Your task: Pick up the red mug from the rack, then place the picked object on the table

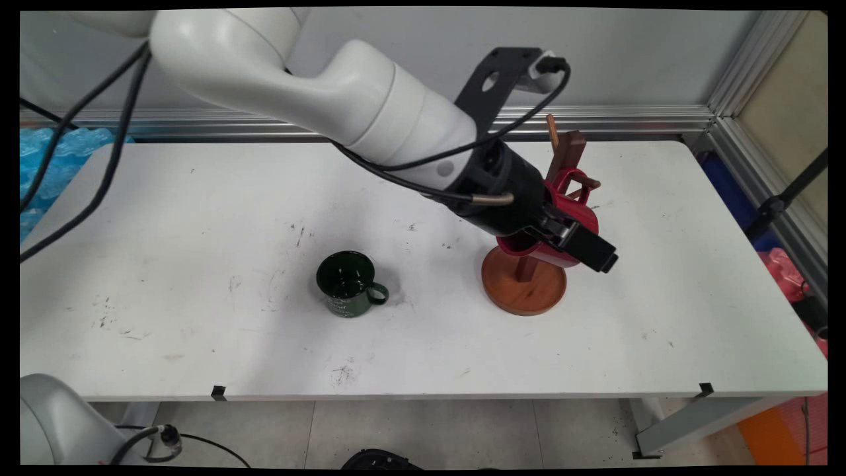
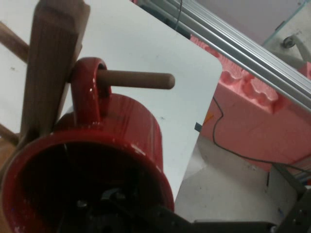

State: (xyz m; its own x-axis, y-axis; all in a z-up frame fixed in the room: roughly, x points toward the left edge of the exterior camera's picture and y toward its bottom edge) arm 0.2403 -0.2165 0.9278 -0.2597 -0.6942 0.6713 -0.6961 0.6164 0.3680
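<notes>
My gripper is shut on the wall of a glossy red mug, one finger inside it and one outside. The mug lies tilted on its side against a wooden mug tree that stands on a round base. In the hand view the mug's handle is looped over a horizontal peg beside the post, and the mug's open mouth faces the camera. A dark green mug stands upright on the table to the left, well apart, with its handle pointing right.
The white table ends well to the right of the mug tree's side, with pink foam and an aluminium frame beyond. Blue wrap lies off the left end. A black stand leg crosses at the right.
</notes>
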